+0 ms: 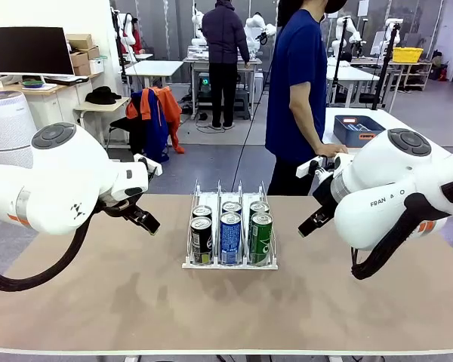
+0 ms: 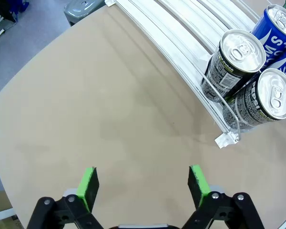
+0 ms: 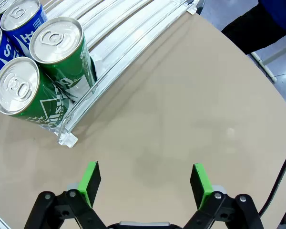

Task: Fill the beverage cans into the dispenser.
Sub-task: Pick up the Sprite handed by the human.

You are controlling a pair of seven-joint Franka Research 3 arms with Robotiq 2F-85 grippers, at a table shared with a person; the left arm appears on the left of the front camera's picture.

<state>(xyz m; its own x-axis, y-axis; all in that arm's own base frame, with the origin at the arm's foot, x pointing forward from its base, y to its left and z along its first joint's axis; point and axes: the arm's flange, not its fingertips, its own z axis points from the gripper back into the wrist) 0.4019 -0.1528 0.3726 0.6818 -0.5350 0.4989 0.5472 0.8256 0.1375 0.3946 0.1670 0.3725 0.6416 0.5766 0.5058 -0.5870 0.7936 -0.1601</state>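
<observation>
Left gripper [image 2: 143,179] at nine o'clock and right gripper [image 3: 145,179] at three, both spread empty, flank the dispenser [image 1: 230,265] holding six beverage cans [image 1: 231,237].

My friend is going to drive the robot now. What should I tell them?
The left tool is open and empty, over bare table beside the dispenser. The right tool is open and empty on the dispenser's other side. Done: six cans stand at the front of the lanes, two black cans, two blue cans, two green cans. Left: there is room behind them, if more cans get handed over.
</observation>
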